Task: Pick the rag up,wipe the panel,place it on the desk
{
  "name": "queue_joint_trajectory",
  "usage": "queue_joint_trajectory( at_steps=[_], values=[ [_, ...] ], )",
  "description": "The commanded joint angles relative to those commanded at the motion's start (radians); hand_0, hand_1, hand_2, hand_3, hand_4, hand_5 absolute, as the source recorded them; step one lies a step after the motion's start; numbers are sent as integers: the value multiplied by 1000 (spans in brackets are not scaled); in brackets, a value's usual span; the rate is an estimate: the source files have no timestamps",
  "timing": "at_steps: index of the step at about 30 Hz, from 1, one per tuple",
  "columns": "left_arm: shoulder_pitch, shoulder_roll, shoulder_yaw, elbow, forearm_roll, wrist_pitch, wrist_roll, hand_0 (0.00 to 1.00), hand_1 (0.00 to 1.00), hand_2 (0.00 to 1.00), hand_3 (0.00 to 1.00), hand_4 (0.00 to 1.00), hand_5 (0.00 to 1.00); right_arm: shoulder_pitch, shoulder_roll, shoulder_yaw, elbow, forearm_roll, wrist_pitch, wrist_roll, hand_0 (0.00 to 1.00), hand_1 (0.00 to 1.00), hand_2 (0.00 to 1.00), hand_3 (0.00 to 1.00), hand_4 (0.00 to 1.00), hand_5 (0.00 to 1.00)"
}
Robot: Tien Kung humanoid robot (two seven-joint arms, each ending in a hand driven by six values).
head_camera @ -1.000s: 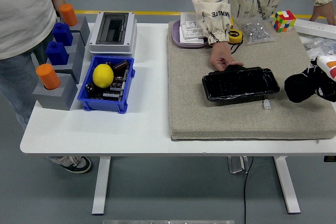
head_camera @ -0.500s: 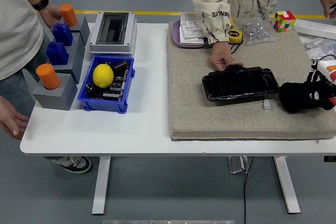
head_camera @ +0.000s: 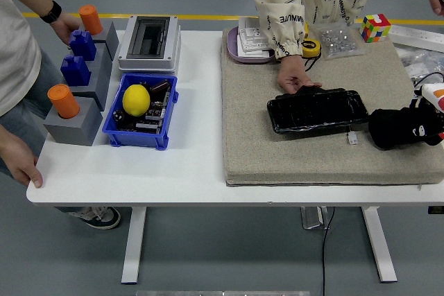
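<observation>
At the desk's (head_camera: 194, 178) left edge we see a bystander's hand (head_camera: 26, 168) resting near the front corner, beside grey blocks (head_camera: 73, 124) with orange and blue pegs and a blue bin (head_camera: 139, 133) holding a yellow lemon (head_camera: 137, 100). On the beige mat (head_camera: 277, 157) covering the desk's right half lies the panel (head_camera: 318, 110), a glossy black slab with a ridged, reflective face, its far left corner steadied by a person's hand (head_camera: 294, 77). Just beside the panel's right end, our right hand (head_camera: 415, 124) presses on the rag (head_camera: 392, 129), a dark, bunched, soft-looking wad near the mat's right edge; our fingers look curled onto it, though black on black leaves the grip uncertain. We judge the wipe is about to begin: we should hold the cloth flat, sweep leftward along the panel with even pressure, and avoid the steadying hand.
</observation>
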Motion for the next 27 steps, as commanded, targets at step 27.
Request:
queue_joint_trajectory(
  at_steps=[27],
  values=[
    [4, -7, -2, 0, -1, 0, -2, 651, 697, 746, 566, 599, 476, 4, -19, 66, 10, -24, 43, -20, 792, 743, 838, 844, 998, 439]
  ],
)
